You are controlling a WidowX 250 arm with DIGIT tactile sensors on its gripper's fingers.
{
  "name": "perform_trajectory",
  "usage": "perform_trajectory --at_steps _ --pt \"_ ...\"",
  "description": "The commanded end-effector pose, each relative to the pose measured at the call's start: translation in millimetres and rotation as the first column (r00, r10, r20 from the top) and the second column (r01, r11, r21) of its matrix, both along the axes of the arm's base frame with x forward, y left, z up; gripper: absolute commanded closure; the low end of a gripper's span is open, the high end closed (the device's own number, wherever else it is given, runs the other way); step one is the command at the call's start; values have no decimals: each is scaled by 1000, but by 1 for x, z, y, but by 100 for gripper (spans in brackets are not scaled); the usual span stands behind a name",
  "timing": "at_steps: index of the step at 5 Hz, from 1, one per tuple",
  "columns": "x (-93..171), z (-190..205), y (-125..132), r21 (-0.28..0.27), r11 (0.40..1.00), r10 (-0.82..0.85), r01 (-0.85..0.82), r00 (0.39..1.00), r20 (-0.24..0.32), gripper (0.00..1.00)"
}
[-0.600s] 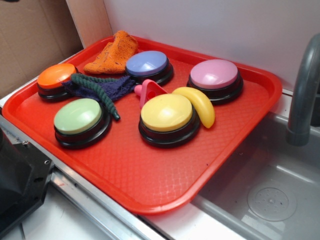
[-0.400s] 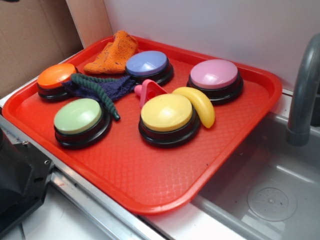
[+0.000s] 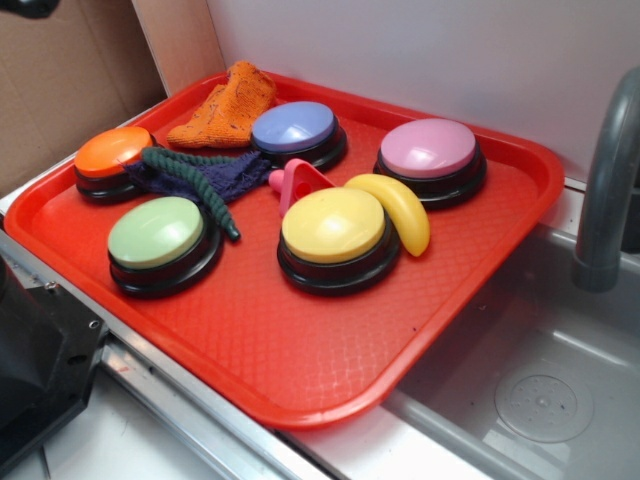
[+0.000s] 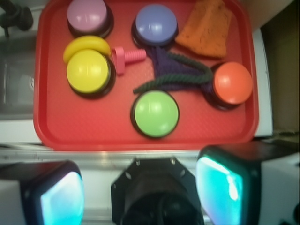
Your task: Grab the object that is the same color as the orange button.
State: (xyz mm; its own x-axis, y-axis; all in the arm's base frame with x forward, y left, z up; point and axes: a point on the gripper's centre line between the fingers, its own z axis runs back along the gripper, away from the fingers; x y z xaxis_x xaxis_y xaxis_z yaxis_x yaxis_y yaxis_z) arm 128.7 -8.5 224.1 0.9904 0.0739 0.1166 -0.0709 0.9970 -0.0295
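While my end effector hangs high above the near edge of the red tray, its two fingers stand wide apart and hold nothing, one pad at each lower corner of the wrist view. The orange cloth I am after lies far ahead of me and off to my right, in the tray's far right corner, just beside the blue-purple button. The orange button that sets the colour sits nearer to me, also on my right, with the dark purple-and-green cloth draped against it and reaching toward the centre. Straight ahead and closest is the green button; the yellow button, a banana and a pink toy lie ahead to my left. I judge this the approach step, with nothing reached yet. Next I would need to travel forward and rightward past the orange button, then descend over the orange cloth with my fingers spanning its ribbed bulk, keeping clear of the dark cloth and the tray's rim.
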Motion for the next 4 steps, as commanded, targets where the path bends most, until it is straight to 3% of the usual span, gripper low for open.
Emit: perform_trajectory --at_steps 1,3,4 --pt "43 -22 30 17 987 156 -157 986 65 0" --pt "103 -62 85 6 919 389 -393 911 135 0" --pt "128 -81 106 -28 908 416 -419 890 187 0"
